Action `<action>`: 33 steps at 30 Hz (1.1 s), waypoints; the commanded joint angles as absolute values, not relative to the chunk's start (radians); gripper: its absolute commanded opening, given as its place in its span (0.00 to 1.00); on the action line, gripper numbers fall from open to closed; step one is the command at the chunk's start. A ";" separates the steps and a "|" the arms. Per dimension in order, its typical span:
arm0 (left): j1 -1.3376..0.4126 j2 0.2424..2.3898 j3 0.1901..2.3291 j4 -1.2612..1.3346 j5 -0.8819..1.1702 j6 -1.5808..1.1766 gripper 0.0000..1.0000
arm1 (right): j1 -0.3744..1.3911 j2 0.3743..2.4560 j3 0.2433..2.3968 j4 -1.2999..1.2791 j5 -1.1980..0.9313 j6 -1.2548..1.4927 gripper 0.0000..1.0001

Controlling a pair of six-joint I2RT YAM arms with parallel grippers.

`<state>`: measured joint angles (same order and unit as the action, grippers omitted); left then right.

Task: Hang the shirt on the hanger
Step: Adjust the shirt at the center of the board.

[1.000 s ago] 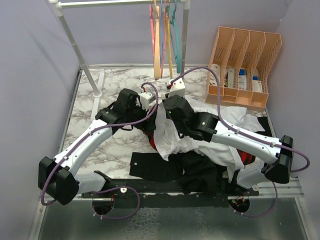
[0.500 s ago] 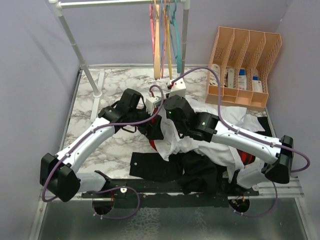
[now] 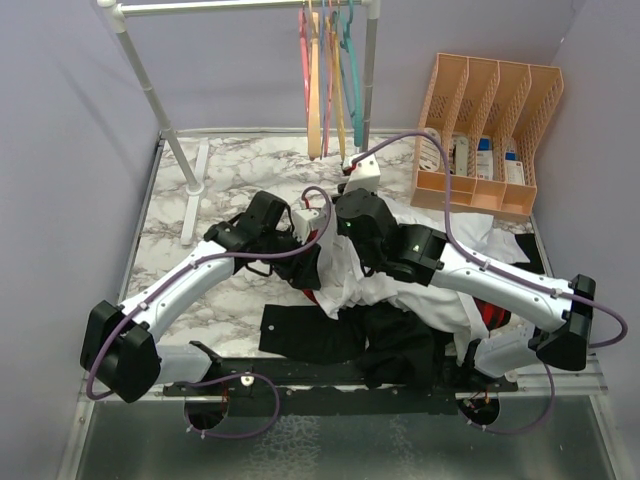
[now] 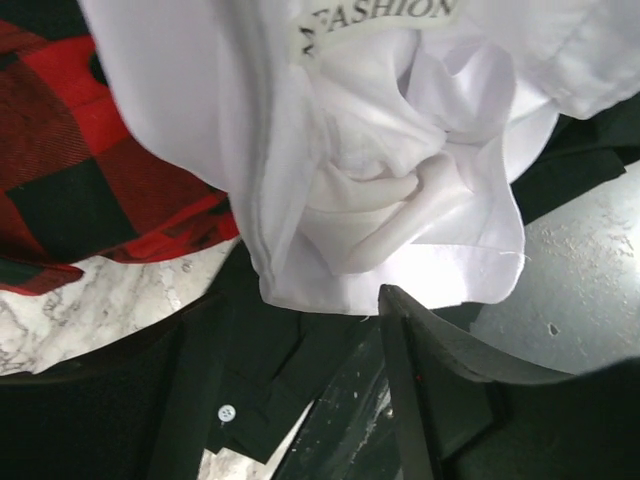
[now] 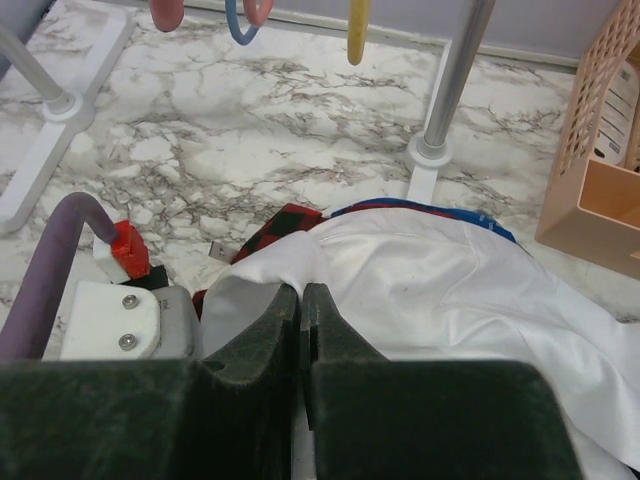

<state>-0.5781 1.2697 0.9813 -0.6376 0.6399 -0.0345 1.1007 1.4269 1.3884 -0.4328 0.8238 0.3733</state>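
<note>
The white shirt (image 3: 352, 272) lies bunched over a pile of clothes at the table's middle. My right gripper (image 5: 301, 292) is shut on a fold of the shirt (image 5: 440, 280) and holds its collar end up. My left gripper (image 4: 300, 350) is open just under the hanging collar part of the shirt (image 4: 390, 190), whose label reads FASHION. Its fingers (image 4: 430, 370) stand apart with black cloth behind them. From above, the left gripper (image 3: 310, 250) is beside the right gripper (image 3: 335, 235). The pink hanger (image 3: 303, 45) hangs on the rack at the back.
A red-and-black plaid shirt (image 4: 80, 150) and a black garment (image 3: 330, 335) lie under the white one. A peach hanger (image 3: 315, 95) and a teal hanger (image 3: 352, 70) hang on the rack, whose post (image 5: 455, 80) stands close ahead. An orange file organizer (image 3: 490, 130) sits back right.
My left arm has swung right and brought its gripper in under the lifted shirt, its jaws narrowing a little. The right gripper has kept its hold, shifting slightly.
</note>
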 commanded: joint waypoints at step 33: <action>-0.526 1.202 1.539 -1.007 0.173 0.379 0.00 | 1.108 1.135 1.340 -0.475 0.798 0.442 0.01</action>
